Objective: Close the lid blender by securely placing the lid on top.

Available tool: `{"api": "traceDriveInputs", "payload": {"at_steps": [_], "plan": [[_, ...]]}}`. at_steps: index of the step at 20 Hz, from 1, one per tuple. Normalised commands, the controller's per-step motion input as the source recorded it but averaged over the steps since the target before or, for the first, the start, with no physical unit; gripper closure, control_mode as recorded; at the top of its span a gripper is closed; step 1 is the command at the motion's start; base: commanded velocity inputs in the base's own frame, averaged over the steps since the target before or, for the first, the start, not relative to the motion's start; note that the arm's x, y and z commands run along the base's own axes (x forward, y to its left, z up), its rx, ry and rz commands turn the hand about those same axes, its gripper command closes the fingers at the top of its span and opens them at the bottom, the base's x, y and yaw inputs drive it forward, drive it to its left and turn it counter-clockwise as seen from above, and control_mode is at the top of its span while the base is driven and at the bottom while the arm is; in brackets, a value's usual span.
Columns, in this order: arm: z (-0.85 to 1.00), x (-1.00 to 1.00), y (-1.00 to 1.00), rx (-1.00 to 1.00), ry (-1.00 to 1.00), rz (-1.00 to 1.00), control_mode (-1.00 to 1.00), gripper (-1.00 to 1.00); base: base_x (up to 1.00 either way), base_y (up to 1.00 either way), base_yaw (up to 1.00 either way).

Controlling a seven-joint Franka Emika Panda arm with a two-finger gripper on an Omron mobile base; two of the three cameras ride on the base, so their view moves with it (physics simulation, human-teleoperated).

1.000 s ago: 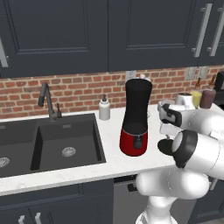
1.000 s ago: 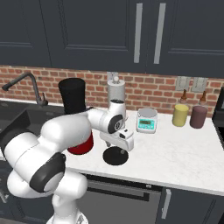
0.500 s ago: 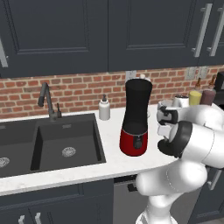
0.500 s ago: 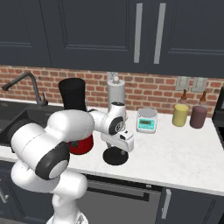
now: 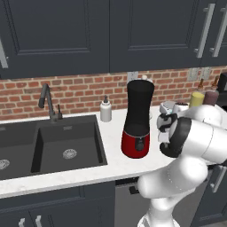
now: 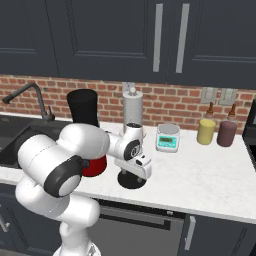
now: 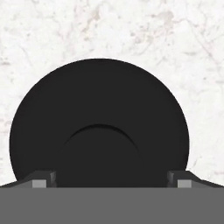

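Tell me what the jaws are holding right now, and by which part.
Nothing is held. The gripper hangs open above the lid, which lies flat on the counter; jaws straddle its central knob without closing.

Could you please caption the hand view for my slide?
Open gripper poised directly above the black lid lying on the marble counter.

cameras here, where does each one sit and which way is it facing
Left base view: behind the arm on its left, looking forward and down at the sink, the blender and the counter; the white arm rises at lower right.
Right base view: behind on the right, facing the blender, kitchen scale and lid; the arm rises from lower left, end effector over the lid.
Hand view: on the hand, looking straight down at the lid on the marble; open fingertips at the bottom.
Both base views share the blender.
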Motion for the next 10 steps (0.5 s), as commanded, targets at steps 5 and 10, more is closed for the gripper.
{"api": "traceDriveInputs", "payload": {"at_steps": [5, 10], "plan": [[-0.15, 0.04, 0.01, 0.0, 0.0, 0.0, -1.0, -1.0, 0.0, 0.0, 0.0], [-0.15, 0.02, 0.0, 0.0, 0.0, 0.0, -1.0, -1.0, 0.0, 0.0, 0.0]]}}
